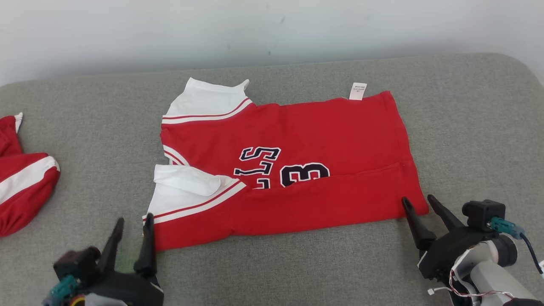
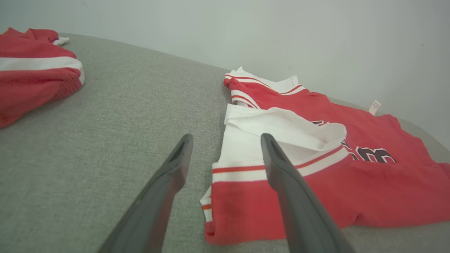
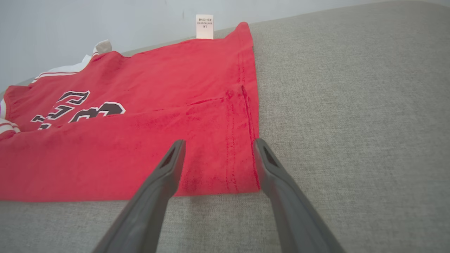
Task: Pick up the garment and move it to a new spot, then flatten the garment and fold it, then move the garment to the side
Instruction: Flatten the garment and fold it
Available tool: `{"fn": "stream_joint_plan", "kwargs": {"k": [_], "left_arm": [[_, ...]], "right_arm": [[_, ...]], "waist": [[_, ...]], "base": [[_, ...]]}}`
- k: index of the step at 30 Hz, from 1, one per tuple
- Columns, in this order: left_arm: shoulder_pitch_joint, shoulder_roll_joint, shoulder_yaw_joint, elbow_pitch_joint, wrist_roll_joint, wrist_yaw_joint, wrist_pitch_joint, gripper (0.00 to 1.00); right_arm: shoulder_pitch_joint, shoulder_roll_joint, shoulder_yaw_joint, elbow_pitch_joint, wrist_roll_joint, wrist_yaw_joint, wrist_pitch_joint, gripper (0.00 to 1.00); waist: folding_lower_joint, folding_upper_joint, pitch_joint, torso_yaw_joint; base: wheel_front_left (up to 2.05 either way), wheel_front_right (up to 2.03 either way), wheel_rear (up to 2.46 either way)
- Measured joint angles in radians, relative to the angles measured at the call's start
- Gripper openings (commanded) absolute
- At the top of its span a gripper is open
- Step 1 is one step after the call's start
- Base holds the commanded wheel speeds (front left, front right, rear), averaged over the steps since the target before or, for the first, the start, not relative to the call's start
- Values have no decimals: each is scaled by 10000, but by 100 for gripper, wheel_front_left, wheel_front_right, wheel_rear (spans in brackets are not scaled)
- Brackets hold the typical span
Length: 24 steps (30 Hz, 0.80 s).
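The garment (image 1: pixel 297 144) is a red jersey with white sleeves and dark lettering, lying flat on the grey cushion with its near long edge folded up over the print. My left gripper (image 1: pixel 134 225) stands open at the jersey's near left corner, beside the white sleeve (image 2: pixel 267 140), holding nothing. My right gripper (image 1: pixel 418 204) is open at the near right corner by the hem (image 3: pixel 242 140), its fingers straddling that corner without gripping it. A white label (image 1: pixel 358 91) sticks out at the far edge.
A second red and white garment (image 1: pixel 21 187) lies bunched at the cushion's left edge. The grey cushion (image 1: pixel 467 127) has bare room to the right of the jersey and in front of it. A pale wall (image 1: pixel 272 25) runs behind.
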State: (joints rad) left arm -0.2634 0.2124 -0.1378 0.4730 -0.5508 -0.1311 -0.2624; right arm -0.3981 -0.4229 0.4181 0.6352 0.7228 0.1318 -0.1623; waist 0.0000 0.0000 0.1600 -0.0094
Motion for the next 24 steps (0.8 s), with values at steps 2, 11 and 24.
{"fn": "stream_joint_plan", "kwargs": {"k": [2,11,24], "left_arm": [[366,-184,13,-105,90,0,0,100],[583,-435,-251,240,314,0,0,100],[-430,-571,-550,1990,-221,0,-4,9]], "right_arm": [[107,0,-123,90,-313,0,-153,100],[-48,209,-732,779,-1258,0,-359,100],[-665,1124,-1248,2061,-2194,0,-435,7]], "waist": [[0,0,24,48],[0,0,129,182],[0,0,348,97]], "base": [[0,0,0],[0,0,0],[0,0,0]]}}
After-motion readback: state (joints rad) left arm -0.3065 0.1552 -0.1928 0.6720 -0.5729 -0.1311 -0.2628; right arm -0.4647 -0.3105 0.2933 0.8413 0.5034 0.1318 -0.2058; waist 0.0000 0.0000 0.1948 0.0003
